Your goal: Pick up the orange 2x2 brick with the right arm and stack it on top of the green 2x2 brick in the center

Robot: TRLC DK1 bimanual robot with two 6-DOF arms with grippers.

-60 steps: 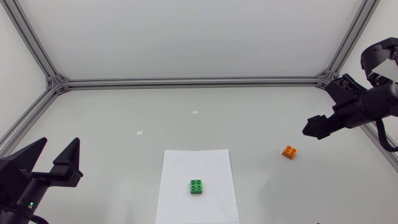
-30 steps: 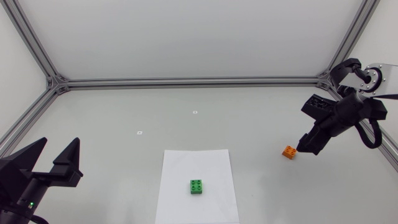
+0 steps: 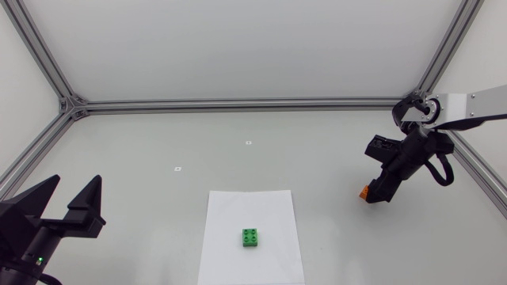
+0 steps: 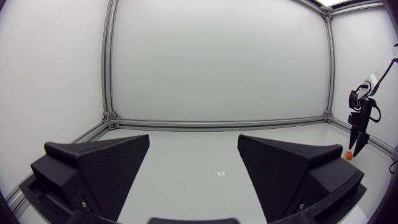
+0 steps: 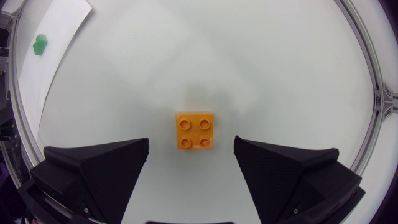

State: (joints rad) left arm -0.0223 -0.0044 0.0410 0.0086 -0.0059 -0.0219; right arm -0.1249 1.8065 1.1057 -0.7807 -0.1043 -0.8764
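Note:
The orange 2x2 brick (image 5: 197, 131) lies studs-up on the table, in line with the gap between my right gripper's (image 5: 191, 158) open fingers, which do not touch it. From above, only an orange sliver of the brick (image 3: 362, 192) shows beside the right gripper (image 3: 377, 192), which points down over it. The green 2x2 brick (image 3: 251, 237) sits on a white paper sheet (image 3: 230, 214) at the table's centre, also seen far off as the green brick (image 5: 40, 43). My left gripper (image 3: 70, 204) rests open at the near left with nothing in it.
Aluminium frame rails (image 3: 238, 104) border the table. Two small white markers (image 3: 179, 168) lie on the surface behind the paper.
My right arm has swung inward and down from the right edge, and its gripper now stands directly over the orange brick. The left arm and both bricks have stayed put.

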